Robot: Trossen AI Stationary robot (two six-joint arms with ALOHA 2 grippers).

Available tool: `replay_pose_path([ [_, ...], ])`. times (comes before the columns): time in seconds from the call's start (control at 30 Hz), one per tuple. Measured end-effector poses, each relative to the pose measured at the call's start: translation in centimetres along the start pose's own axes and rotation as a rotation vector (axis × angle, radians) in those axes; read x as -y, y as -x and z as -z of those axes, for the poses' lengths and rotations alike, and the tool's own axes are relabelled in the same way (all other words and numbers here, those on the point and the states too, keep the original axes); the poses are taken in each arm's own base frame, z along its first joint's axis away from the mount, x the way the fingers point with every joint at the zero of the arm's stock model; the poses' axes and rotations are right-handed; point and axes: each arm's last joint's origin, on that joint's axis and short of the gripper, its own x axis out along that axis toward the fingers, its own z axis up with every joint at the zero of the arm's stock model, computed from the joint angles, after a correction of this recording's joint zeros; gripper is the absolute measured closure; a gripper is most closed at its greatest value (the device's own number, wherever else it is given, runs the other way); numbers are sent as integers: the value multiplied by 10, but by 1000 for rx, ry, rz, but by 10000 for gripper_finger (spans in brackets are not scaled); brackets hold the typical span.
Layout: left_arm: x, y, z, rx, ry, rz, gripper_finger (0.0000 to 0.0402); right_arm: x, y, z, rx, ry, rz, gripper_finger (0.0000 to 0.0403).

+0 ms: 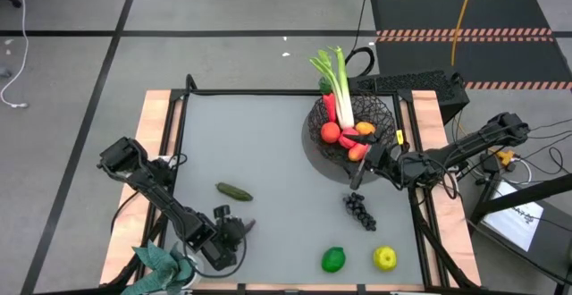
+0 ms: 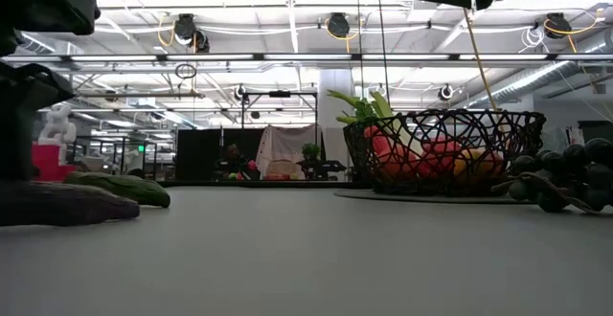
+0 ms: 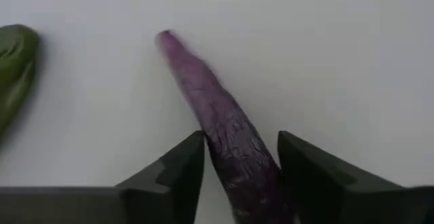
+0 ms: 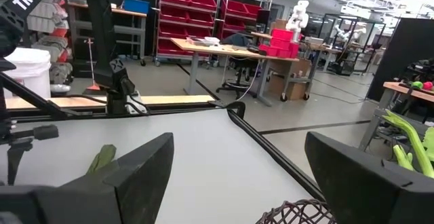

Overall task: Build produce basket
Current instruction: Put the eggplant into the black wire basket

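Purple eggplant (image 3: 224,139) between left gripper's (image 3: 237,166) 2 parted fingers (image 3: 173,176), untouched, cucumber (image 3: 15,68) beside

White capitals reading "TROSS", cut off by the frame edge, run slantwise along the dark arm segment (image 4: 27,0) in the right wrist view, well beyond the right tool's fingers and off to one side. No other lettering can be read anywhere.

Teal leafy plant (image 1: 161,264) at the table's (image 1: 268,143) near-left corner — red bins (image 4: 196,3) beyond.
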Motion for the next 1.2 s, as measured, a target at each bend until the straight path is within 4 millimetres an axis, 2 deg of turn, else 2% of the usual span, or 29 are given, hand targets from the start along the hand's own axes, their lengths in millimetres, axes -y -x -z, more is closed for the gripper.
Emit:
replay_pose_path([
  [0.33,6,1,-11,51,-190,70,322,0,0,0,0,0,0,78],
  [0.5,13,15,-32,97,-289,94,333,0,0,0,0,0,0,78],
  [0.67,20,38,-59,104,-430,73,335,0,0,0,0,0,-1,78],
  [0.87,21,63,-88,132,-510,34,363,0,0,0,0,-1,-1,78],
  [1.2,4,58,-104,119,-494,-10,398,-2,-2,2,-9,-20,-2,78],
])
